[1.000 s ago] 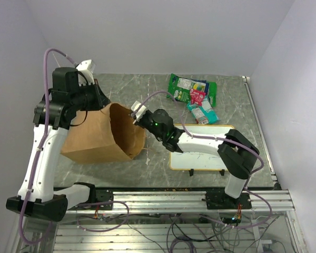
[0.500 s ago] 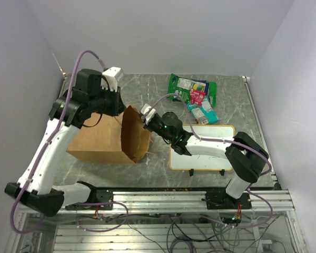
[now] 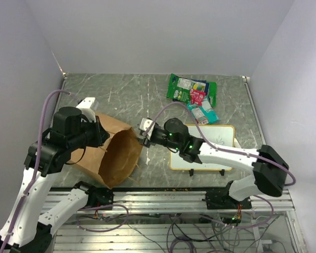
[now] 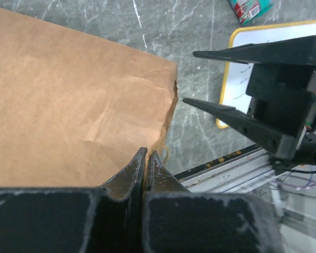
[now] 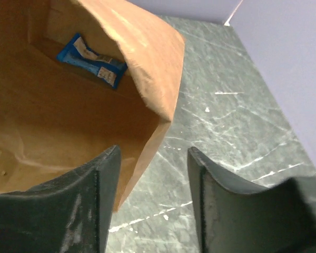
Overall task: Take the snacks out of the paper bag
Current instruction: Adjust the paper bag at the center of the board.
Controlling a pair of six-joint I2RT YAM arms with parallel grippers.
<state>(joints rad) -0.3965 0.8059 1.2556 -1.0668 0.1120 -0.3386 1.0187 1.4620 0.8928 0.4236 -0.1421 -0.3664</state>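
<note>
The brown paper bag [image 3: 116,153] lies tilted on its side, its mouth turned to the near right. My left gripper [image 3: 97,136] is shut on the bag's rim, and the left wrist view shows the paper edge pinched between the tips [image 4: 146,154]. My right gripper [image 3: 144,135] stands open at the mouth of the bag [image 5: 58,132]; the rim's corner is just beyond the open fingertips. Deep inside the bag lies one blue snack packet [image 5: 92,60]. Several other snacks [image 3: 192,94] lie in a heap on the table at the back right.
An orange-framed whiteboard [image 3: 221,138] lies flat under the right arm's forearm, near the front edge. The metal rail [image 3: 168,197] runs along the near side. Walls close in the table on the left, back and right.
My right gripper has opened at the bag's rim. The left arm has come down and toward the near edge, swinging the bag so that its mouth faces the front right.
</note>
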